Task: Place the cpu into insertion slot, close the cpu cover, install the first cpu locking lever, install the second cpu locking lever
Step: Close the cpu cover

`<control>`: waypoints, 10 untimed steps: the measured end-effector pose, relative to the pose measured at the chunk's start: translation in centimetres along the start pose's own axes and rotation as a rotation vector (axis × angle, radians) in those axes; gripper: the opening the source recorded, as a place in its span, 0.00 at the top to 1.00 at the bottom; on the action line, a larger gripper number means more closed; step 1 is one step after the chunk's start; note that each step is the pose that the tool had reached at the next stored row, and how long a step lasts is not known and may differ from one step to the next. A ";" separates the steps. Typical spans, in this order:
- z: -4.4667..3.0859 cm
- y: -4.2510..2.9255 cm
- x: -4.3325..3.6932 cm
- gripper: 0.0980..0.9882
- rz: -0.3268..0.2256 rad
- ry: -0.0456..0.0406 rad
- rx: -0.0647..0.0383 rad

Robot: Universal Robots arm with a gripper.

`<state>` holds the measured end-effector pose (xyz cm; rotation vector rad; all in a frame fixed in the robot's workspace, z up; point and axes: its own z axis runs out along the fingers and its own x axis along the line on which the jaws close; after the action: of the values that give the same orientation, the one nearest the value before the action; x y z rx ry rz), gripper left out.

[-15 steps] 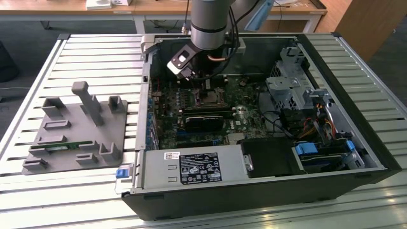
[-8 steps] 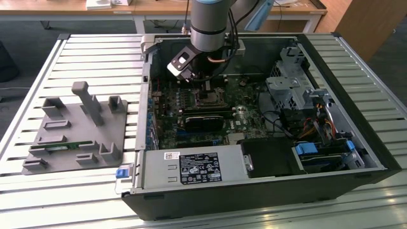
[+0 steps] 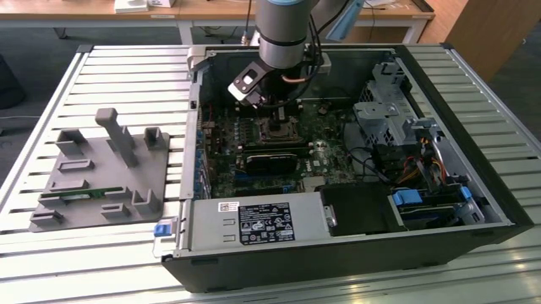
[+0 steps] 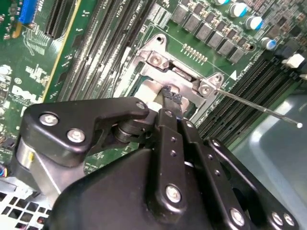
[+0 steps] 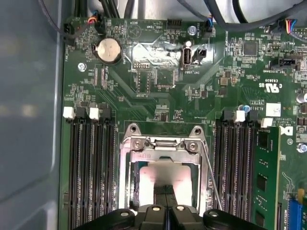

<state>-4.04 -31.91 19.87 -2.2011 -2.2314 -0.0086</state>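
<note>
The insertion slot [image 3: 275,131] sits mid-board inside the open computer case. In the first wrist view the silvery cpu cover [image 5: 158,143] lies down over it, and the pale cpu [image 5: 163,175] shows through the cover's window. My gripper [image 5: 166,203] is shut, with its black fingertips [image 4: 171,97] pressed together and nothing between them. The tips are at the cover [image 4: 158,60], on its window edge. A thin locking lever [image 4: 259,109] sticks out free beside the socket, and it runs along the cover's side in the first wrist view [image 5: 212,179]. In the exterior view my gripper [image 3: 272,113] hangs just above the slot.
Memory slots [image 5: 88,167] flank the socket on the green board [image 5: 158,96]. A black card [image 3: 272,158], a power supply [image 3: 253,223] and drive cages [image 3: 384,120] crowd the case. A grey fixture [image 3: 101,171] lies on the slatted table at the exterior view's left.
</note>
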 end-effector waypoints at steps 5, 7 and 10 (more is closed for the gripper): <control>-0.67 0.01 0.04 0.99 0.000 0.0003 0.000; -0.91 0.01 0.04 0.99 0.000 0.0002 0.000; -1.05 0.01 0.04 0.99 0.000 0.0003 0.000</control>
<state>-4.03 -31.88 20.92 -2.2010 -2.2312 -0.0090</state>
